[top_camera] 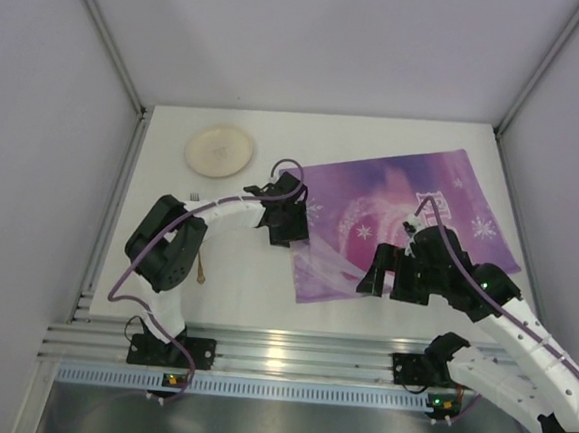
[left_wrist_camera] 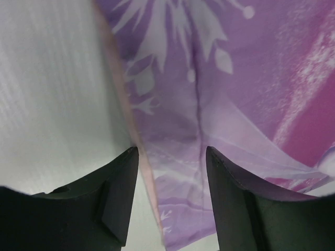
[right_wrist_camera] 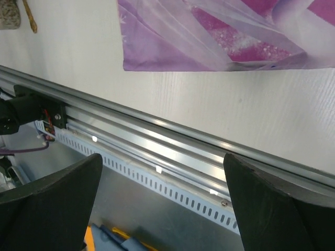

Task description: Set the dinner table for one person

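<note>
Our left fingers (left_wrist_camera: 112, 209) stand apart astride the left edge of the purple placemat (left_wrist_camera: 235, 104), our right fingers (right_wrist_camera: 52, 204) gape wide above the mat's near edge, and on the white desk (top_camera: 235, 272) underneath we fear a careless pinch would bunch the mat.

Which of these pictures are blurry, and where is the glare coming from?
Top view: fairly sharp overall, with bright glare patches on the metal rail at the near edge. Left wrist view: the purple placemat looks soft up close, and the dark fingers are blurred at their edges. Right wrist view: the same rail glints in streaks, and that arm's fingers are out of focus.
</note>
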### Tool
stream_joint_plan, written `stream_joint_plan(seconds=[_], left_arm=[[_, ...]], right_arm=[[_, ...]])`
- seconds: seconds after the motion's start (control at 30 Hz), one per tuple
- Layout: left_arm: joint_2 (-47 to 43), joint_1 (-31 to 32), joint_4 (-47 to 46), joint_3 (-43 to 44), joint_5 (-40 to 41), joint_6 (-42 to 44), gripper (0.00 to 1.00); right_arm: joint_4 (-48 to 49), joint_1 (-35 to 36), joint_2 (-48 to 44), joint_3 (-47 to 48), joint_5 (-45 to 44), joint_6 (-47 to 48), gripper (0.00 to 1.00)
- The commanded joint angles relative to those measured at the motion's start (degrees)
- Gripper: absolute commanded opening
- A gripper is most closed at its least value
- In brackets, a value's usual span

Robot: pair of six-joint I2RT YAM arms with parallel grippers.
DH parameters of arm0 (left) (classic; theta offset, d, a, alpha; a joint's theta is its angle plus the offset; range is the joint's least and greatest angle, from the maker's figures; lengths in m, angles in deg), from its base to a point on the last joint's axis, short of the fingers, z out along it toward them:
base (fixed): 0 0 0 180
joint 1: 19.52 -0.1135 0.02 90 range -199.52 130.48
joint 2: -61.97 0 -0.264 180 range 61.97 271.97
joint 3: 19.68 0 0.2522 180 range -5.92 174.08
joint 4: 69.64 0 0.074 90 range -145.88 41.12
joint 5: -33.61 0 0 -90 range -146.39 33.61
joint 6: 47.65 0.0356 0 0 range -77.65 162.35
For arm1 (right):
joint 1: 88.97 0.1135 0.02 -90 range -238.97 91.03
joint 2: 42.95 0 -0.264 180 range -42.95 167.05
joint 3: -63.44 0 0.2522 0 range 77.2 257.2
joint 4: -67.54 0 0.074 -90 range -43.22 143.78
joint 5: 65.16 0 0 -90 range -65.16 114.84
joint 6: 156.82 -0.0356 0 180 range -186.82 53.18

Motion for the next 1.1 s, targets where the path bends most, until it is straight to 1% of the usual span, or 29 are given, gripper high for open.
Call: stream_joint_plan(seconds=[0.0,0.03,0.07,0.13,0.17,0.2,0.27,0.33,0.4,0.47,0.7,0.87,0.97,1.0,1.03,1.07], left_arm=[[3.0,1.4,-3.0,3.9,-0.4,-0.8,0.58],[4.6,1.4,-2.1,5.1,-0.1,-1.3,0.54],[5.2,1.5,-1.8,5.6,0.1,-1.6,0.45],[7.0,1.6,-1.6,6.9,0.3,-1.7,0.35],[7.6,1.6,-1.0,7.3,0.3,-1.6,0.23],[8.3,1.5,-0.6,7.9,0.7,-1.5,0.17],[9.7,1.5,1.8,9.5,1.5,-1.4,0.0],[9.8,1.5,3.6,10.5,2.7,-0.7,0.0],[8.3,1.3,6.6,10.9,8.0,0.0,0.0],[6.6,0.3,8.4,10.5,10.1,1.1,0.0],[-3.6,-5.7,11.7,3.6,13.2,5.0,0.0],[-6.5,-9.1,13.1,1.5,14.2,7.9,0.0],[-6.8,-9.4,14.4,1.4,14.8,8.7,0.0],[-7.1,-9.4,14.8,1.5,14.9,8.7,0.07],[-7.5,-9.3,15.0,1.6,15.0,8.7,0.21],[-8.0,-9.3,15.8,1.8,15.4,8.5,0.3]], right_arm=[[-1.9,-1.0,0.7,0.7,-2.0,1.2,1.0],[-1.9,-1.1,1.0,1.0,-2.2,1.9,1.0],[-2.0,-1.3,2.0,1.2,-2.3,2.3,1.0],[-2.0,-1.5,2.8,1.7,-2.5,3.2,1.0],[-1.9,-1.7,3.2,1.8,-2.7,3.5,1.0],[-1.7,-1.8,3.9,1.8,-2.8,3.8,1.0],[-1.6,-2.1,4.6,1.8,-2.7,4.7,1.0],[-1.3,-2.5,5.7,1.9,-2.7,5.7,1.0],[-0.9,-2.8,6.6,2.0,-2.5,6.1,1.0],[-0.7,-3.3,7.3,2.0,-2.5,6.8,1.0],[0.3,-4.9,8.1,1.1,-1.7,8.4,1.0],[1.4,-6.3,8.9,0.2,-0.6,9.4,1.0],[1.8,-6.7,9.7,0.0,0.1,10.0,1.0],[2.0,-6.8,9.8,-0.1,0.3,10.3,1.0],[2.1,-6.9,9.8,-0.1,0.4,10.4,1.0],[2.1,-7.0,10.1,-0.1,0.4,10.5,1.0]])
